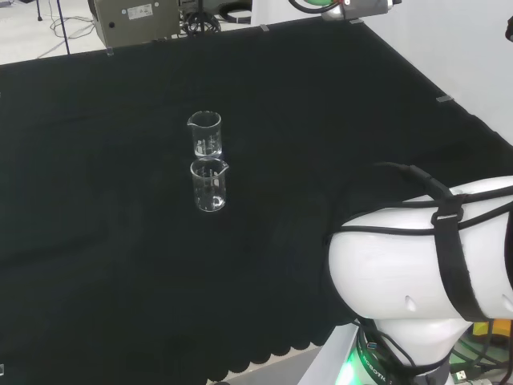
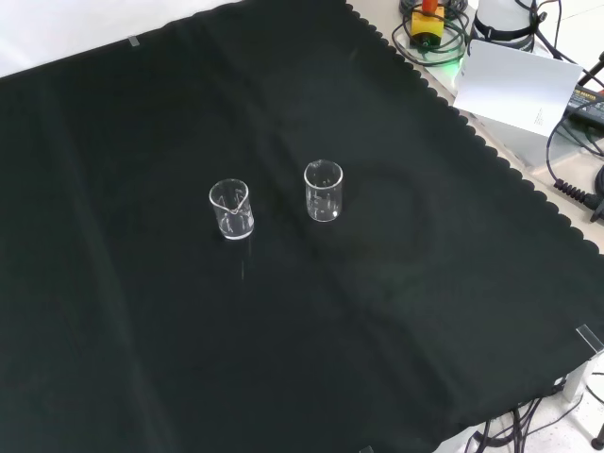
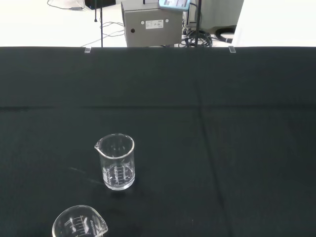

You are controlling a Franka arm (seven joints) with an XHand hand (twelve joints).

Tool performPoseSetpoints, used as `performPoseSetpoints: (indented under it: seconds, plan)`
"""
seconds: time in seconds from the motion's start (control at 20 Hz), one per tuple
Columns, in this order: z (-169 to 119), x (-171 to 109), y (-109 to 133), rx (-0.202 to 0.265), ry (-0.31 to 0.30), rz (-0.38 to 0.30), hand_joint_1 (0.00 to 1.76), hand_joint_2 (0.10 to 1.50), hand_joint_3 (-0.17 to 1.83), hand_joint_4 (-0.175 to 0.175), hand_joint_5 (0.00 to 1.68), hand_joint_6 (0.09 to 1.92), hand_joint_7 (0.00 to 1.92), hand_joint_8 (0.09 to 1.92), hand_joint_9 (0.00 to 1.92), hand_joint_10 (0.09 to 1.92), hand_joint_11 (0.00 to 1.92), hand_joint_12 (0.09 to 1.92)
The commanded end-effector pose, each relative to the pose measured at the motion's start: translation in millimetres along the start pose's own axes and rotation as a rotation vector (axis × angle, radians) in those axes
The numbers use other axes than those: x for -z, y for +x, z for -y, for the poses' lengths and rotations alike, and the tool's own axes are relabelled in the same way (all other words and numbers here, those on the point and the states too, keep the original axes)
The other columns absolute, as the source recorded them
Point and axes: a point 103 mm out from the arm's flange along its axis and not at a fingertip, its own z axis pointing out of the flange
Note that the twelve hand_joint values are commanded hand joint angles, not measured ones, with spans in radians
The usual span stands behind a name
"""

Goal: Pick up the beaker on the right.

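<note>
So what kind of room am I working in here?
Most likely a robotics lab bench. Two clear glass beakers stand on a black cloth, a grey equipment box sits beyond the far edge, and cables trail beside the cloth.

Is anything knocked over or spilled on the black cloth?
No, nothing stands out. Both glass beakers stand upright and apart on the black cloth: one to the right in the front view, the other to its left. Both look empty, with no spill visible.
</note>
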Motion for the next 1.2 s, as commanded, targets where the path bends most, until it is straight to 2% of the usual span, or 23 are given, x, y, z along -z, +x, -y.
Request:
performPoseSetpoints:
  seconds: [0.05, 0.15, 0.3, 0.65, 1.0, 1.2]
  plan:
    - [-0.1, 0.2, -0.3, -0.001, -0.008, 0.009, 0.21, 1.24, 0.02, -0.022, 0.23, 0.18, 0.01, 0.43, 0.11, 0.69, 0.02, 1.36]
    - [-0.3, -0.1, -1.3, -0.002, -0.008, 0.006, 0.08, 1.32, 0.05, -0.01, 0.22, 0.12, 0.0, 0.37, 0.09, 0.67, 0.0, 1.34]
    - [-1.5, -1.0, -2.1, -0.004, -0.004, 0.007, 0.04, 1.34, 0.06, -0.007, 0.22, 0.09, 0.0, 0.35, 0.08, 0.66, 0.0, 1.34]
    - [-8.2, -12.4, -7.9, -0.02, 0.013, 0.009, 0.05, 1.33, 0.06, -0.008, 0.23, 0.09, 0.0, 0.35, 0.08, 0.66, 0.0, 1.34]
    - [-25.8, -39.4, -12.7, -0.047, 0.051, -0.012, 0.06, 1.32, 0.06, -0.009, 0.24, 0.09, 0.0, 0.36, 0.09, 0.66, 0.0, 1.34]
    - [-44.7, -57.8, -15.2, -0.029, 0.044, -0.047, 0.14, 1.28, 0.05, -0.01, 0.25, 0.09, 0.02, 0.4, 0.14, 0.68, 0.0, 1.37]
